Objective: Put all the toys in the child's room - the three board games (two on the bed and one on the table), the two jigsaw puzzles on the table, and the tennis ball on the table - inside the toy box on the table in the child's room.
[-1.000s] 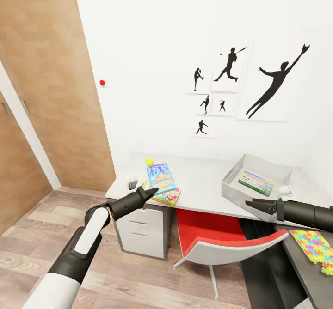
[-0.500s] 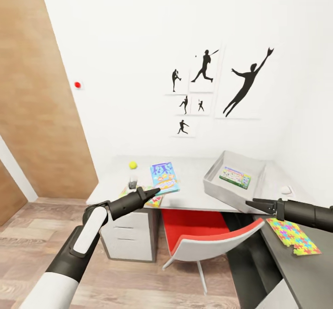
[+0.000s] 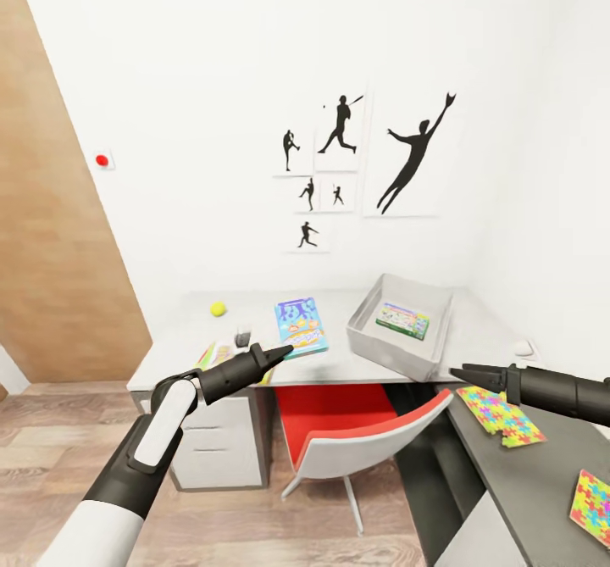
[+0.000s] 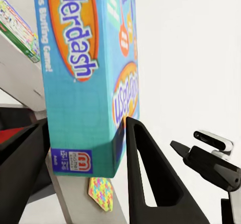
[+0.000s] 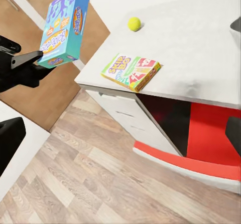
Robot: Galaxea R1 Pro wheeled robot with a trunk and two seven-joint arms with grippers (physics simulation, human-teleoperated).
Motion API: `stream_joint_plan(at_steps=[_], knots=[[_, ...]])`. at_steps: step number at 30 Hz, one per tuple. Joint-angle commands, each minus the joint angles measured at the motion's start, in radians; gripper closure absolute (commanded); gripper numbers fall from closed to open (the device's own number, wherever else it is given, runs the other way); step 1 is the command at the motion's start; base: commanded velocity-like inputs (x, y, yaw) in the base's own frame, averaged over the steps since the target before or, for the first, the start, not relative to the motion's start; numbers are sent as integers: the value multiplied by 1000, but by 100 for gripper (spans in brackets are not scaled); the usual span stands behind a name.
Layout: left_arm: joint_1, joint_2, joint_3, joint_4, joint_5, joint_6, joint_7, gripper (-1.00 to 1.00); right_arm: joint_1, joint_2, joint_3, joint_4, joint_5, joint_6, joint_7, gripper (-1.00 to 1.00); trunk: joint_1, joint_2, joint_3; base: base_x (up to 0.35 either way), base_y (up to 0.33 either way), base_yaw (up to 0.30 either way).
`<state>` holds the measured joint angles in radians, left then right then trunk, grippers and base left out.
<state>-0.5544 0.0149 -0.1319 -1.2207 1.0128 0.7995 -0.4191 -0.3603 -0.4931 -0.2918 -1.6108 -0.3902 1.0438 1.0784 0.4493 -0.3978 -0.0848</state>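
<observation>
**A:** The white wall with the black sports silhouettes (image 3: 339,126) is facing you, and the light grey table (image 3: 339,368) is running along beneath it. What is your left hand (image 3: 286,349) doing?

**B:** It is gripping the blue board game (image 3: 300,326) by its bottom edge, with one finger on each face. You are carrying it upright in the air, clear of the table, probably so that it can go over the flared wall of the toy box (image 3: 381,355).

**A:** And the right hand (image 3: 457,372)?

**B:** It is hanging open and empty, just in front of the dark table section where the two jigsaw puzzles (image 3: 500,414) are lying flat.

**A:** Is anything reading clearly?

**B:** In the left wrist view the blue cover is showing letters ending "derdash", a line ending "Bluffing Game!" and a red maker's logo that looks like Mattel's. The yellow-green and red game (image 5: 131,72), lying near the table's front edge, is reading "SKIP-BO".

**A:** Where are the rest sitting?

**B:** The tennis ball (image 3: 219,308) is resting near the wall. The white-green game (image 3: 402,320) is already lying inside the toy box, and its print is too small to read.
</observation>
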Motion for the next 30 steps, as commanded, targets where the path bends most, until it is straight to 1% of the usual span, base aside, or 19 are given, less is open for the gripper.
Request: stream_joint_plan(at_steps=[1, 5, 15, 23, 25, 26, 28, 29, 30], knots=[[-1, 1, -1, -1, 2, 3, -1, 100, -1, 0, 0, 0, 3, 3, 5, -100, 1, -2, -2, 38, 0, -125], [0, 1, -4, -1, 1, 2, -1, 100, -2, 0, -1, 0, 2, 3, 4, -100, 1, -2, -1, 117, 0, -86], [1, 1, -8, -2, 1, -19, -1, 100, -2, 4, 2, 0, 5, 3, 3, -100, 1, -2, 2, 240, 39, -81], [2, 1, -9, -2, 2, -23, -2, 100, -1, 1, 1, 0, 3, 3, 3, -100, 1, -2, 5, 85, 20, -109], [2, 1, -10, -2, 3, -23, -2, 100, 0, -10, -1, 0, -5, 3, 4, -100, 1, -2, 5, 33, 8, -44], [2, 0, -10, -3, 3, -22, -4, 100, 1, -22, -1, 0, -13, 3, 5, -100, 1, -2, 5, 23, 5, -31], [2, -1, -12, -7, 3, -22, -13, 100, 6, -56, 0, -1, -47, 3, 6, -100, 1, -2, 4, 17, 4, -23], [2, -1, -12, -7, 3, -22, -13, 100, 6, -56, 0, -1, -47, 3, 6, -100, 1, -2, 4, 15, 3, -20], [2, -2, -12, -9, 3, -22, -21, 100, 8, -74, 0, 0, -72, 3, 6, -100, 1, -2, 4, 12, 3, -16]])
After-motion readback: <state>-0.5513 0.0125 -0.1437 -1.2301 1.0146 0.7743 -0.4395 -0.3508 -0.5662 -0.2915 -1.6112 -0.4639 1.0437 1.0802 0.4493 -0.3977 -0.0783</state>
